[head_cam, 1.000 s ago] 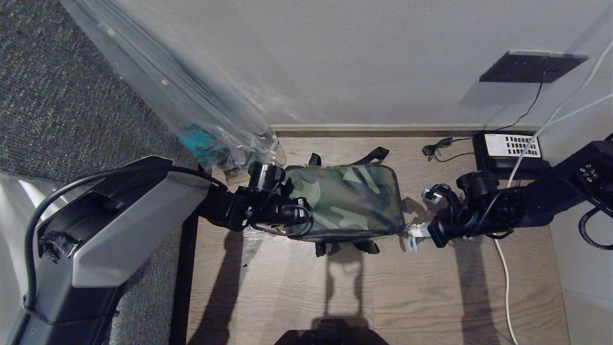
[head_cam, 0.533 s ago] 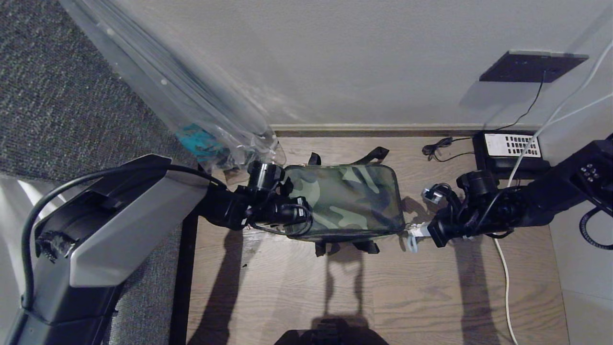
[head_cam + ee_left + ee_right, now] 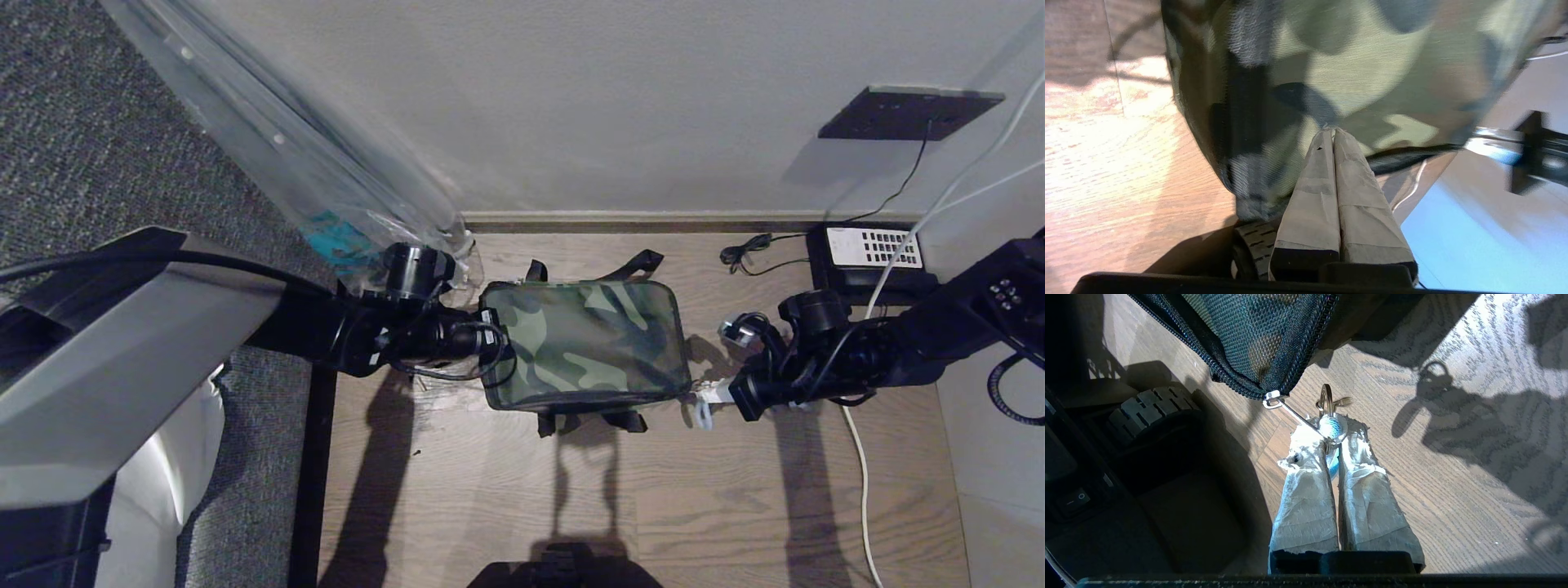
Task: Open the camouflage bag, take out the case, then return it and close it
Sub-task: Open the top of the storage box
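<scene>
An indoor room, like a home or office corner. Wood-plank floor [image 3: 506,506] meets grey carpet [image 3: 98,188], a plain wall [image 3: 620,98] with baseboard [image 3: 653,220], and a wall socket [image 3: 906,114].

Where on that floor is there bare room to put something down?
The widest bare patch is the wood floor in front of the bag, crossed only by shadows. A narrower strip lies between bag and wall. It is crowded left of the bag, around the left gripper and umbrella, and right, around the right gripper, cables and black box.
</scene>
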